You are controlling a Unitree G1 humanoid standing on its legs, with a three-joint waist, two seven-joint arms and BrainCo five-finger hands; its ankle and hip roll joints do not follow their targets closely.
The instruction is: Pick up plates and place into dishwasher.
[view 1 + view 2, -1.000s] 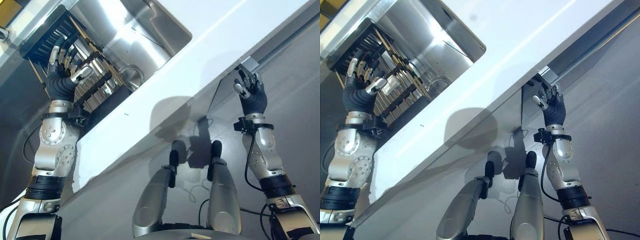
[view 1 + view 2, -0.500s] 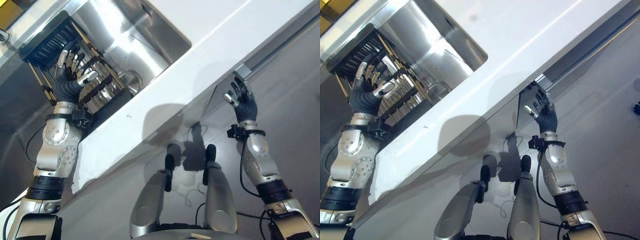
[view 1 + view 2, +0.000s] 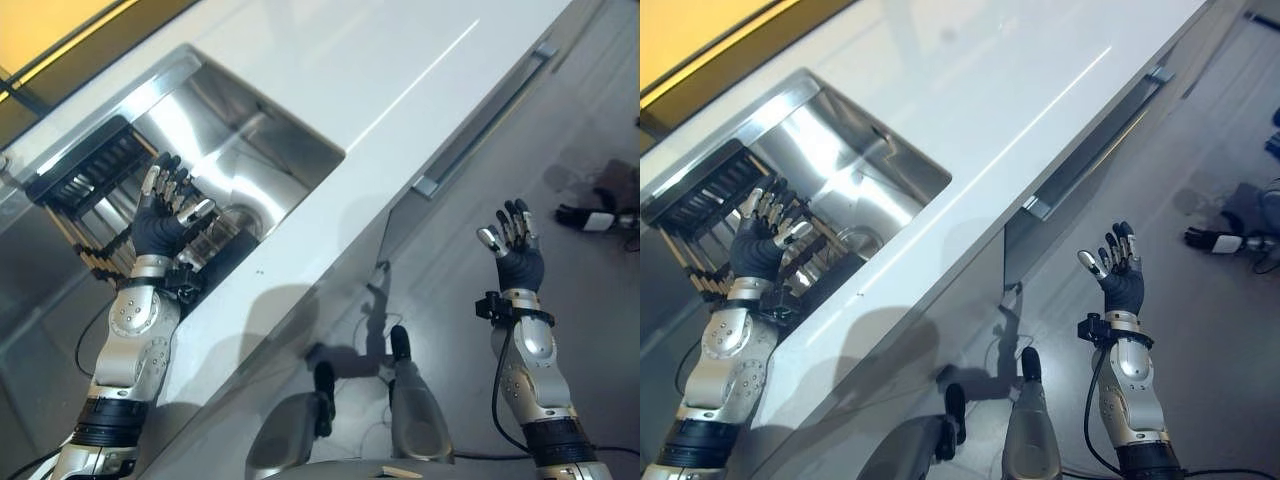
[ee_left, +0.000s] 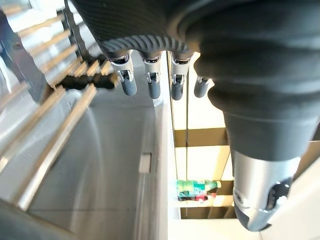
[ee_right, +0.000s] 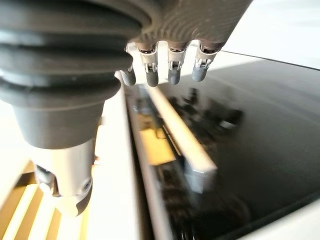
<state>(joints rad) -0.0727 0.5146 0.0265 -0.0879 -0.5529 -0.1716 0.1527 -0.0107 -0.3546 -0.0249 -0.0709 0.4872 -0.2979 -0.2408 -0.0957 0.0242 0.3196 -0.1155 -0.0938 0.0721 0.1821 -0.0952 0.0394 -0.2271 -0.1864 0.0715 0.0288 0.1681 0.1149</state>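
Steel sink (image 3: pixel 290 150) lies beneath the open left hand (image 3: pixel 160 225); right hand (image 3: pixel 517 262) open, empty.

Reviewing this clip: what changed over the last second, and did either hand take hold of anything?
The right hand has left the dishwasher door handle it was touching and now hangs open in the air, clear of the door. The left hand stays open over the dish rack in the sink, holding nothing. The head camera has shifted, so the counter only seems to have moved. No plate was grasped.
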